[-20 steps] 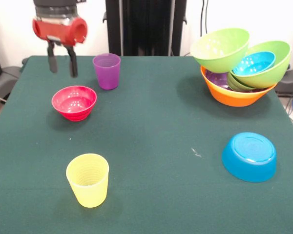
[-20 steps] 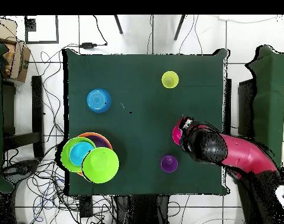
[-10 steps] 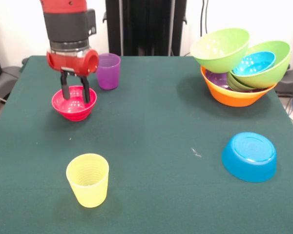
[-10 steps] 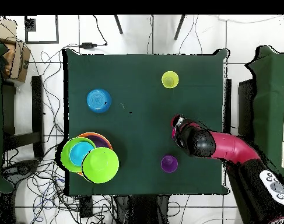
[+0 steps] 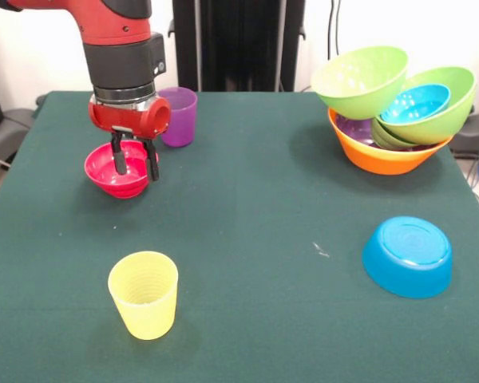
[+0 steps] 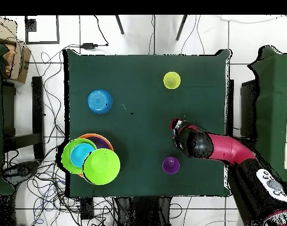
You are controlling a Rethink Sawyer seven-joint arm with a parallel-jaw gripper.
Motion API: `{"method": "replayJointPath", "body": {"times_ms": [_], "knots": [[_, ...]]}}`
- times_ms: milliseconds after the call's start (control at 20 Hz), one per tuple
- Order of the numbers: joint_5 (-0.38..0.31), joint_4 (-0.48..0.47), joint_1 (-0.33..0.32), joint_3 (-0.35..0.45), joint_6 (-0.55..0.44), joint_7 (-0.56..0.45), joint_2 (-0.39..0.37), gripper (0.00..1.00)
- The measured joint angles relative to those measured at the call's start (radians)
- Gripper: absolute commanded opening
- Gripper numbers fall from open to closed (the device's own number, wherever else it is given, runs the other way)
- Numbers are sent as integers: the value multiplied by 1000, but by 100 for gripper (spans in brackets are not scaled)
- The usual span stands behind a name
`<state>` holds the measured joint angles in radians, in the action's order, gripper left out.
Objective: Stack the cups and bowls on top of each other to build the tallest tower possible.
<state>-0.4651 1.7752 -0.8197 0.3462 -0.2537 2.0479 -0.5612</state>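
On green bench (image 5: 247,215), tower (image 5: 391,108) sits at one corner: orange bowl (image 5: 383,155) as base, lime green bowls and blue bowl (image 5: 415,102) tilted inside. Well apart from tower, upturned blue bowl (image 5: 407,255). Arm down over pink-red bowl (image 5: 104,169); tool (image 5: 136,161) spread apart, fingers straddling bowl's rim, gripping nothing. Purple cup (image 5: 178,116) just beside pink-red bowl. Yellow cup (image 5: 144,294) stands alone.
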Motion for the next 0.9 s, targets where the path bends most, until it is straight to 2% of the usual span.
{"method": "replayJointPath", "body": {"times_ms": [900], "knots": [[0,1,55,-77,66,0,-11,100]]}}
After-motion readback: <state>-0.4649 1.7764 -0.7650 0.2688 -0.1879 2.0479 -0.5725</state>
